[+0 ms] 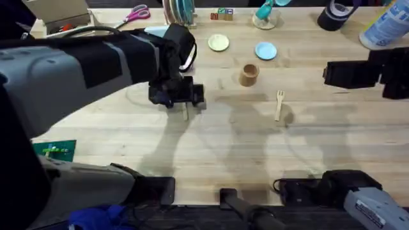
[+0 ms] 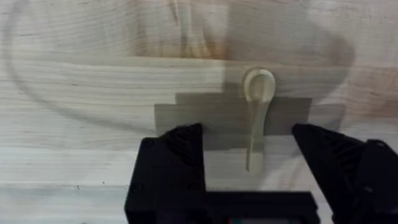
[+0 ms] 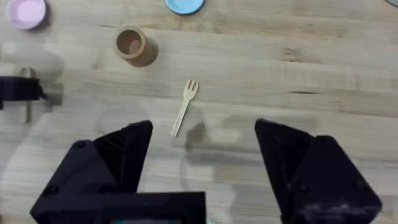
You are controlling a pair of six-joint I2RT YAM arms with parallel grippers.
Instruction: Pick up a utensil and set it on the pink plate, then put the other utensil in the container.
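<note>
Wooden spoon (image 2: 256, 118), flat on desk (image 2: 74, 124): handle lies between the left gripper (image 2: 249, 146) jaws (spread wide, empty), long axis crossing their closing line.

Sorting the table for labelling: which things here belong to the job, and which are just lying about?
Job:
small pale wooden spoon
small pale wooden fork
small round pink plate
tan-brown cylindrical cup

Lying about:
small yellow plate
light blue plate
pink-handled scissors
black tape roll
</note>
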